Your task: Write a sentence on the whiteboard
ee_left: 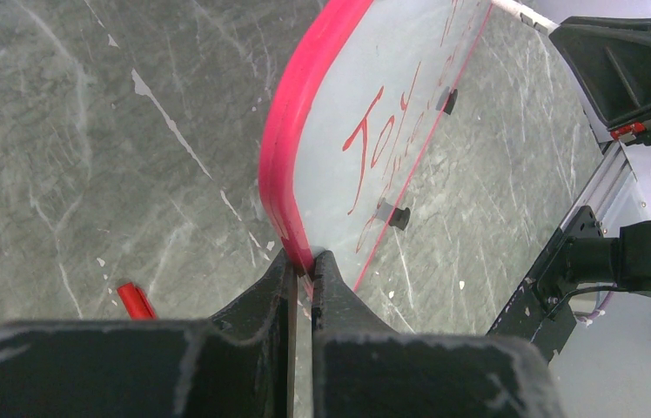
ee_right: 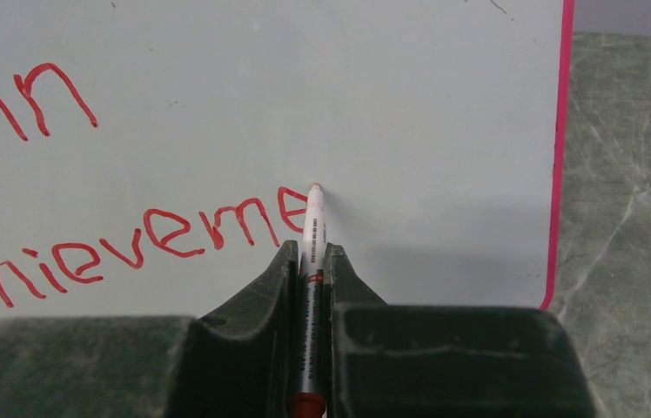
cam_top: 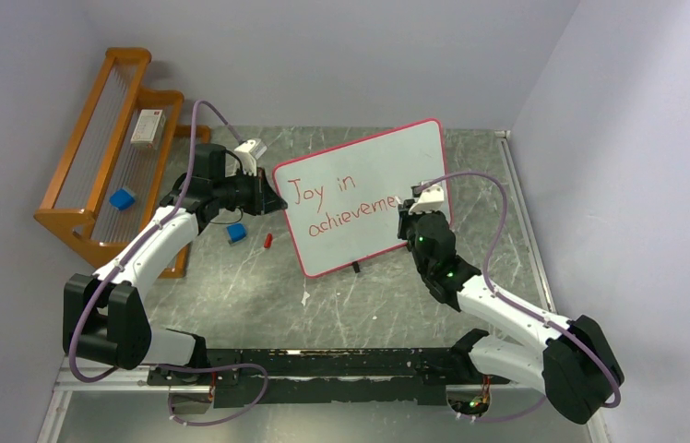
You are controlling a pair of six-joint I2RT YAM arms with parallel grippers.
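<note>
Our left tool (ee_left: 305, 263) pinched the red-edged white whiteboard (cam_top: 397, 157) (left rim); our right tool (ee_right: 312, 252) pinched a white marker (ee_right: 313, 218) touching it.

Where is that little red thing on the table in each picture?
Top view: the small red piece lies on the table, left of the whiteboard.
Left wrist: lower left, beside the left gripper.
Right wrist: not in it.
Shared landmark: the whiteboard's pink border.

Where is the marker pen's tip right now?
In the right wrist view, the white marker pen clamped in the right claw touches its tip to the red-bordered whiteboard just right of the last red letter.
</note>
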